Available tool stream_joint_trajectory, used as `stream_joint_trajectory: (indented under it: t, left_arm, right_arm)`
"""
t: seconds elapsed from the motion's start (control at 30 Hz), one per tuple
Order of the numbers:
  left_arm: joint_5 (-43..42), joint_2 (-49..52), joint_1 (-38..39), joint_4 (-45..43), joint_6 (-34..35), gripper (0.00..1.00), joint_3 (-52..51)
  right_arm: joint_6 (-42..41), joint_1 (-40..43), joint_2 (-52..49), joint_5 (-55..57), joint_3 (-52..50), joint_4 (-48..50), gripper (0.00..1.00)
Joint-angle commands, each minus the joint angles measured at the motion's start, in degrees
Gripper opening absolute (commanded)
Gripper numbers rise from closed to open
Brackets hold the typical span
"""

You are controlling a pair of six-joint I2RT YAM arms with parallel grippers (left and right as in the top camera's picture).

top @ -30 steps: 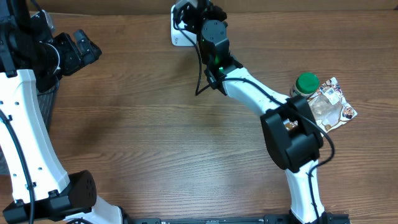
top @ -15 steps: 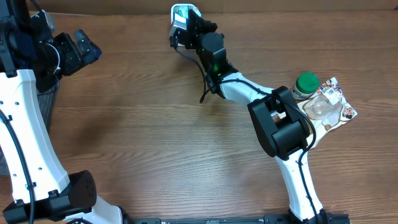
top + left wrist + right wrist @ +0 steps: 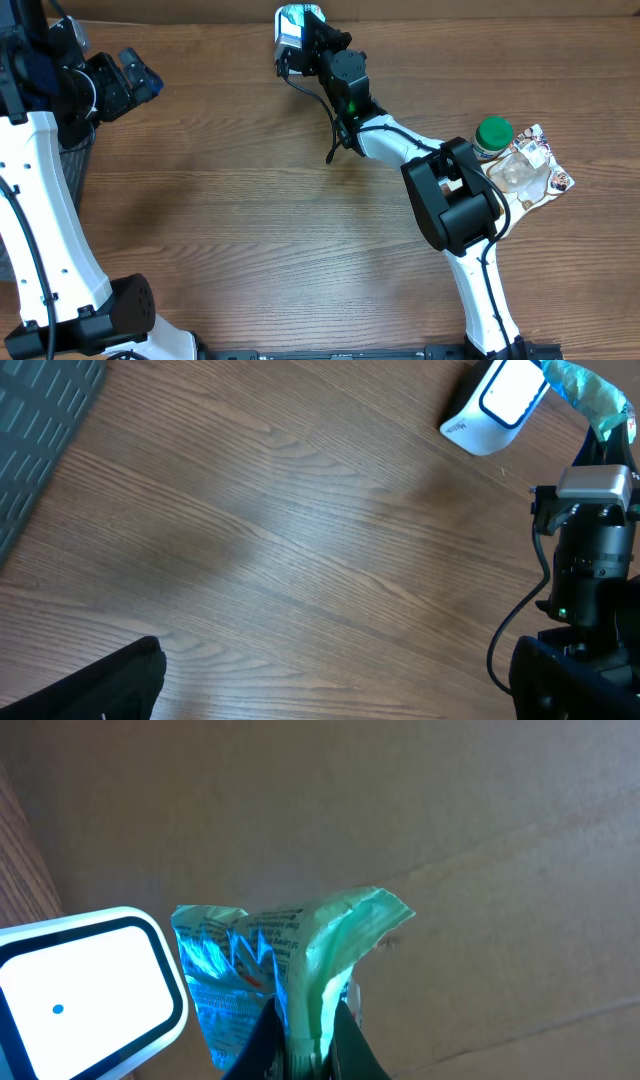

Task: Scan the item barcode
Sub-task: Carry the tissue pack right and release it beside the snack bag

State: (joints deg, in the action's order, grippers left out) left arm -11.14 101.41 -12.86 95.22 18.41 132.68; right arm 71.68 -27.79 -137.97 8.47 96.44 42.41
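1. While the wooden table point(image 3: 230, 230) fills the overhead view, the right arm point(image 3: 400, 148) stretches across it to the far edge, and the left arm point(image 3: 45, 200) stands at the left side.
2. A dark mesh basket point(image 3: 78, 160) sits at the left edge, beside the left arm.
3. A clear bag point(image 3: 535, 170) lies at the right, with a green-capped bottle point(image 3: 493, 133) touching it.
4. The white scanner point(image 3: 85, 990) stands at the far edge, its window lit.
5. The left gripper point(image 3: 148, 75) hangs near the basket, fingers spread wide, holding nothing.
6. The right gripper point(image 3: 303, 1045) pinches the bottom edge of the teal foil packet point(image 3: 265, 965) between its closed fingers. It holds the packet out sideways just above the scanner's window; whether the two touch cannot be told.
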Motion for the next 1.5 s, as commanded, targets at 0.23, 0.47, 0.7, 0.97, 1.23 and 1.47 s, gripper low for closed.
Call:
stream_joint_trajectory:
  t: [0.23, 0.47, 0.7, 0.97, 1.23, 1.47]
  left_arm:
    - [-0.3, 0.5, -0.1, 0.1, -0.6, 1.0, 0.2]
    - [-0.3, 0.5, -0.1, 0.1, -0.6, 1.0, 0.2]
    - [-0.3, 0.5, -0.1, 0.1, -0.6, 1.0, 0.2]
    - [-0.3, 0.5, -0.1, 0.1, -0.7, 1.0, 0.2]
    - [-0.3, 0.5, -0.1, 0.1, -0.6, 1.0, 0.2]
    - [-0.3, 0.5, -0.1, 0.1, -0.6, 1.0, 0.2]
  right_arm:
    - [0.7, 0.2, 1.4, -0.5, 1.6, 2.9, 0.04]
    - [-10.5, 0.1, 8.0, -0.4, 1.5, 0.3, 0.04]
    - [-27.1, -1.6, 20.6, 2.5, 1.5, -16.4, 0.04]
    - [-63.5, -4.4, 38.2, -3.7, 1.5, -53.1, 0.04]
    - [-76.9, -3.1, 45.8, -15.2, 1.5, -92.1, 0.04]
    - [-80.5, 4.1, 42.3, -1.3, -2.2, -115.3, 0.04]
